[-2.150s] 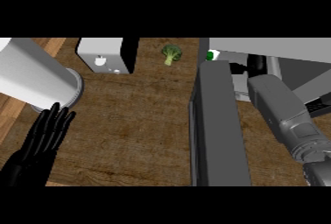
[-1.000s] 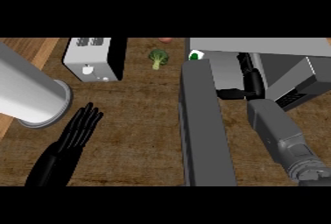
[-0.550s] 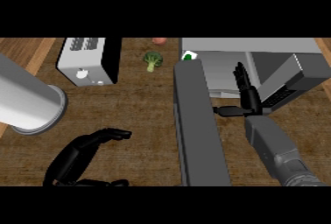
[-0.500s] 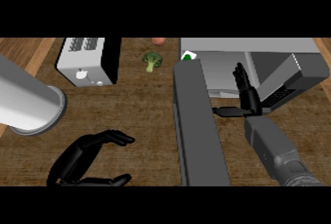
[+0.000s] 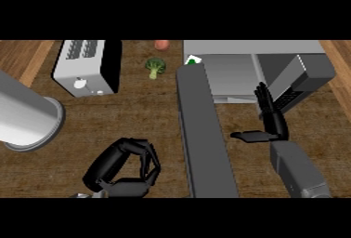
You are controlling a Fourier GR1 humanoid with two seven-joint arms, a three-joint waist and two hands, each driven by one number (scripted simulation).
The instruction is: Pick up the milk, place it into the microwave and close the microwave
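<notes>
The wooden desk (image 5: 82,139) carried a toaster (image 5: 86,67) at far left and a large grey cylinder (image 5: 24,116) at the left edge. A broccoli floret (image 5: 155,66) lay right of the toaster, with a small reddish item (image 5: 162,44) just beyond it. The microwave (image 5: 233,79) stood at far right, its door (image 5: 202,139) open and reaching toward the near edge. Only a small white-and-green part of the milk (image 5: 194,59) showed, at the door's far end against the microwave's left side; whether it sat inside could not be determined. The left hand (image 5: 126,169) was near, left of the door, fingers curled, holding nothing. The right hand (image 5: 270,118) was right of the door, fingers straight, thumb out, apart from the milk.
</notes>
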